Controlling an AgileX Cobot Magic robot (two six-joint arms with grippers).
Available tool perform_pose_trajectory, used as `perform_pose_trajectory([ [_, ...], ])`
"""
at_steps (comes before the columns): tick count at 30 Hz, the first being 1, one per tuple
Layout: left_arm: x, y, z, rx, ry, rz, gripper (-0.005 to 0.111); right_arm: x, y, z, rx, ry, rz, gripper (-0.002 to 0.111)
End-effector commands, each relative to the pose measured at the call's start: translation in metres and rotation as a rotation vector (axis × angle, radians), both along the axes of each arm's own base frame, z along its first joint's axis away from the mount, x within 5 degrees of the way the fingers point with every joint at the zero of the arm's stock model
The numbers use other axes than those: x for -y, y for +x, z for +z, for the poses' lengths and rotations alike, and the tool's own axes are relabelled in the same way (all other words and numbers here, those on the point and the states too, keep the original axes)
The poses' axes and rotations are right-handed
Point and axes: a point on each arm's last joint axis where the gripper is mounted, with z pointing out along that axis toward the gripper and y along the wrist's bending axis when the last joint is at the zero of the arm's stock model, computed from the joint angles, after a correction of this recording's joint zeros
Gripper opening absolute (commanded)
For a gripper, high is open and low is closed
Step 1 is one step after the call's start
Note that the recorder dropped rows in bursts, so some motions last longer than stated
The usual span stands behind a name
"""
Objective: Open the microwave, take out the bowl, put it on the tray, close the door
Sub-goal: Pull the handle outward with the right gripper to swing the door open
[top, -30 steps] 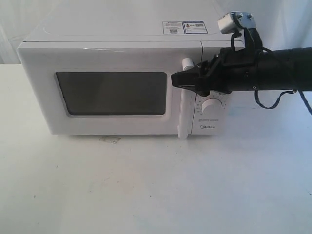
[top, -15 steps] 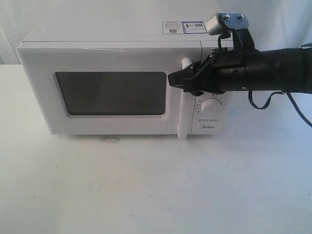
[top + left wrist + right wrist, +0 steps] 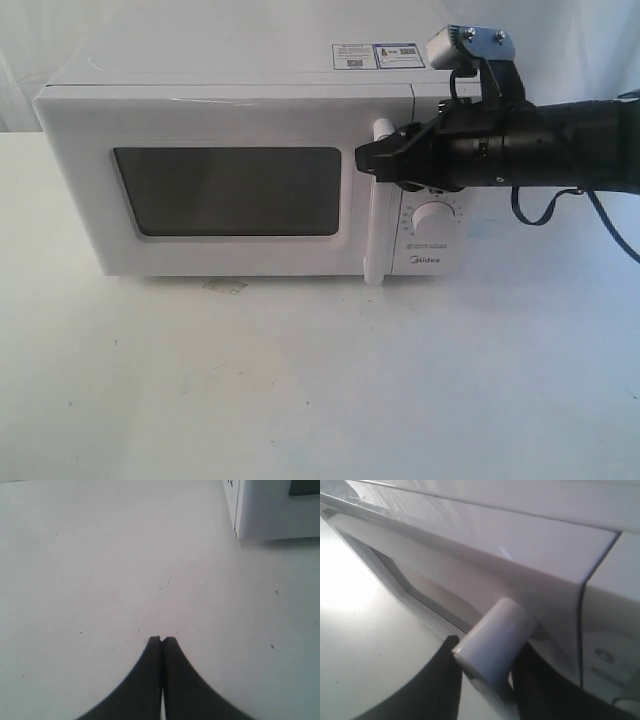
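Note:
The white microwave (image 3: 230,110) stands at the back of the table with its door (image 3: 90,190) closed. The dark window shows nothing inside, so the bowl is hidden. No tray is in view. My right gripper (image 3: 366,160) reaches in from the right at the upper part of the door's vertical white bar handle (image 3: 377,225). In the right wrist view the handle (image 3: 496,632) fills the gap between the two black fingers (image 3: 437,680), which press against its sides. My left gripper (image 3: 161,639) is shut and empty, well above the bare table, with a lower corner of the microwave (image 3: 270,510) beyond it.
A round knob (image 3: 433,216) sits on the control panel right of the handle, just below my right arm. Stickers (image 3: 378,55) lie on the microwave's top. A small tape mark (image 3: 224,287) is on the white table (image 3: 320,380) in front.
The right gripper's fingers have closed in around the door handle. The gripper shifted slightly to the left, then a little to the right. The door has stayed closed.

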Motion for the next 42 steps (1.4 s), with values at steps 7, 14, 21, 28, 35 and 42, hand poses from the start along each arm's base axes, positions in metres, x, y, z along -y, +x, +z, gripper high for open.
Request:
perform_pose_trajectory([
  [7, 0.000, 0.000, -0.001, 0.003, -0.007, 0.002, 0.000, -0.014, -0.009, 0.021, 0.156, 0.093, 0.295, 0.000],
  [14, 0.000, 0.000, -0.001, 0.003, -0.007, 0.002, 0.000, -0.017, -0.022, 0.008, 0.142, 0.115, 0.363, 0.000],
  [21, 0.000, 0.000, -0.001, 0.003, -0.007, 0.002, 0.000, -0.020, -0.036, 0.003, 0.125, 0.154, 0.468, 0.000],
  [28, 0.000, 0.000, -0.001, 0.003, -0.007, 0.002, 0.000, -0.018, -0.046, -0.003, 0.026, 0.059, 0.537, 0.000],
  [35, 0.000, 0.000, -0.001, 0.003, -0.007, 0.002, 0.000, -0.013, -0.062, 0.007, -0.095, -0.009, 0.514, 0.029],
  [42, 0.000, 0.000, -0.001, 0.003, -0.007, 0.002, 0.000, -0.009, -0.082, 0.008, -0.169, -0.030, 0.489, 0.045],
])
